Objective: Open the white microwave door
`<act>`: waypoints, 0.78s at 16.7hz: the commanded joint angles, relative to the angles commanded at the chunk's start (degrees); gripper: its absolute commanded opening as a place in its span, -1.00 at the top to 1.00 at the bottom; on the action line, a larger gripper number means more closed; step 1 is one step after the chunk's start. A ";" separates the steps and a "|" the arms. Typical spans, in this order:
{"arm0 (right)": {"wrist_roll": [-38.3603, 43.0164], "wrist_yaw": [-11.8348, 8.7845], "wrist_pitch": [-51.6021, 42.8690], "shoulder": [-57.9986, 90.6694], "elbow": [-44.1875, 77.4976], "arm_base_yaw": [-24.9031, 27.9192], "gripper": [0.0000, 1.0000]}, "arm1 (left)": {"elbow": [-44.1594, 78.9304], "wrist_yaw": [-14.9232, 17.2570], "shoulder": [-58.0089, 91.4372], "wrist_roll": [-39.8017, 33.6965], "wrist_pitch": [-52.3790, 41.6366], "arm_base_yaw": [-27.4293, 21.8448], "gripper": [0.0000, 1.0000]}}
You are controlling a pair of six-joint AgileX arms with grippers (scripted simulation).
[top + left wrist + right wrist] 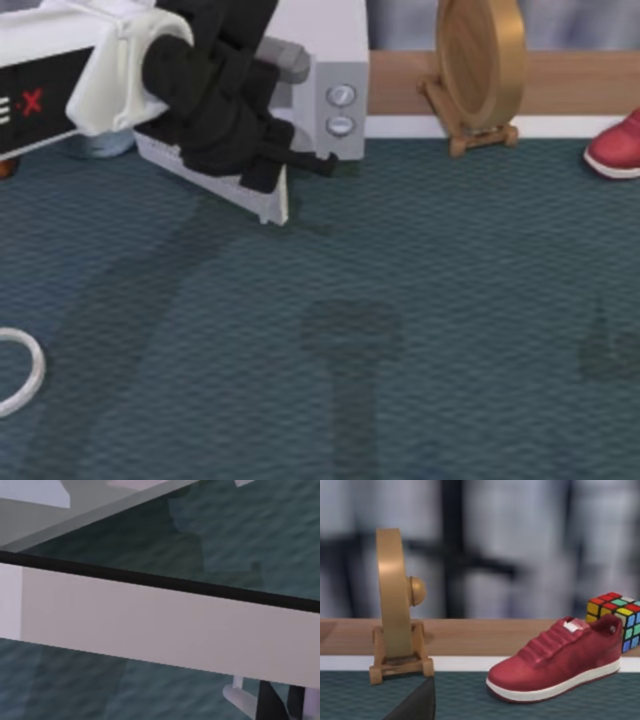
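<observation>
One arm at work: left gripper (300, 160) was set at free edge of white microwave door (215, 185), swung partly outward from white microwave (320, 45) at table's far left; finger state not discernible. Right arm unseen, likely parked.

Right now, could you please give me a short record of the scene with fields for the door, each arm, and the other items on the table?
door: flat white microwave door swung partly open from the boxy white microwave
left arm: left tool at the door's free edge
right arm: out of the top view, parked; its camera faces the table's far right side
other items: round wooden disc on a stand, red sneaker, multicoloured puzzle cube, white ring
surface: dark teal textured table
</observation>
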 joint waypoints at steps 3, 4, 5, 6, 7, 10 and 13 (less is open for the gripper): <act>0.00 0.00 0.00 0.00 0.00 0.00 -1.00 | 0.00 0.00 0.00 0.00 0.00 0.00 1.00; 0.00 0.00 0.00 0.00 0.00 0.00 -1.00 | -0.19 0.37 0.21 -0.21 0.00 -0.29 1.00; 0.00 0.00 0.00 0.00 0.00 0.00 -1.00 | -0.27 0.47 0.04 -0.01 0.08 -0.23 1.00; 0.00 0.00 0.00 0.00 0.00 0.00 -1.00 | -0.61 0.83 -0.46 0.68 0.27 0.02 1.00; 0.00 0.00 0.00 0.00 0.00 0.00 -1.00 | -1.30 1.39 -1.06 1.74 0.40 0.43 1.00; 0.00 0.00 0.00 0.00 0.00 0.00 -1.00 | -4.32 3.56 -2.80 6.06 0.39 1.86 1.00; 0.00 0.00 0.00 0.00 0.00 0.00 -1.00 | -5.19 4.76 -4.25 8.14 0.98 2.59 1.00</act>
